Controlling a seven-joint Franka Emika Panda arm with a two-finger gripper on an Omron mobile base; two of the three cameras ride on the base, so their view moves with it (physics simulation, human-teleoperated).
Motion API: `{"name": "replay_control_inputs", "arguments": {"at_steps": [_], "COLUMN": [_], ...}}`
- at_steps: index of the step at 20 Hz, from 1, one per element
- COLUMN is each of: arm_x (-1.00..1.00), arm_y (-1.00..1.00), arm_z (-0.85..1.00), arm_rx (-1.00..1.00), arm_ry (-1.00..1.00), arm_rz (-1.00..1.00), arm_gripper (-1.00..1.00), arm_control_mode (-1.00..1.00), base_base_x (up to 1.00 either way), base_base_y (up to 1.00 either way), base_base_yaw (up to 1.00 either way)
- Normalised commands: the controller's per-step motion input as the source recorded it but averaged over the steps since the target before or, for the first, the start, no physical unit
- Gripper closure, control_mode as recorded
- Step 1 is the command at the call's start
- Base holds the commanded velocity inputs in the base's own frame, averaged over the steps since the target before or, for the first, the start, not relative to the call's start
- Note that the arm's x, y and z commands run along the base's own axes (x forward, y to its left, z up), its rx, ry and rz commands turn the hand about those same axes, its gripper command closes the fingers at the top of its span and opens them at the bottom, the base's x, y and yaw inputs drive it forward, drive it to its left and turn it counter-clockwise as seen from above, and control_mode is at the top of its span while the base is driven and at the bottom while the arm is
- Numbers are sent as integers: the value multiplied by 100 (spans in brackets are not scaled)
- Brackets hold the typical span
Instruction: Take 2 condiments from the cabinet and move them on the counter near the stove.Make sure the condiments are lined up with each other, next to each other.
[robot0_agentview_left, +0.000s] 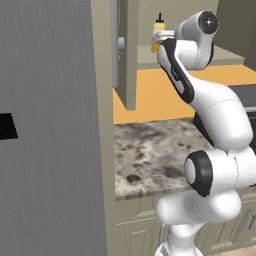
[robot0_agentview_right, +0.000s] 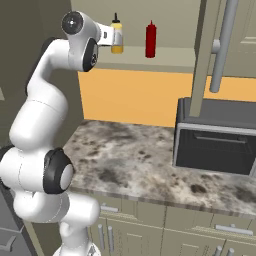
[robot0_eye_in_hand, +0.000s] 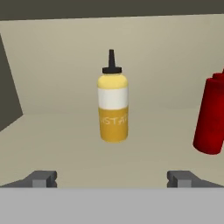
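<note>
Cabinet shelf (robot0_eye_in_hand: 57, 131): red bottle (robot0_eye_in_hand: 212, 116) beside yellow bottle (robot0_eye_in_hand: 113, 105).

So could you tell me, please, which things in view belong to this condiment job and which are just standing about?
Part of the job:
- yellow bottle, upright on the cabinet shelf
- red bottle, upright beside it
- counter, where they must go
- gripper, open, facing the yellow bottle

Just standing about:
- microwave on the counter
- open cabinet door
</note>
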Motion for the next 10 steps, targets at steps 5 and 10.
{"name": "replay_control_inputs", "arguments": {"at_steps": [5,10], "arm_x": [26,27], "arm_y": [0,0], "arm_z": [0,0], "arm_rx": [0,0], "arm_ry": [0,0], "arm_rz": [0,0], "arm_gripper": [-100,-100], "arm_control_mode": [-100,-100], "base_base_x": [0,0], "base_base_y": [0,0], "base_base_yaw": [0,0]}}
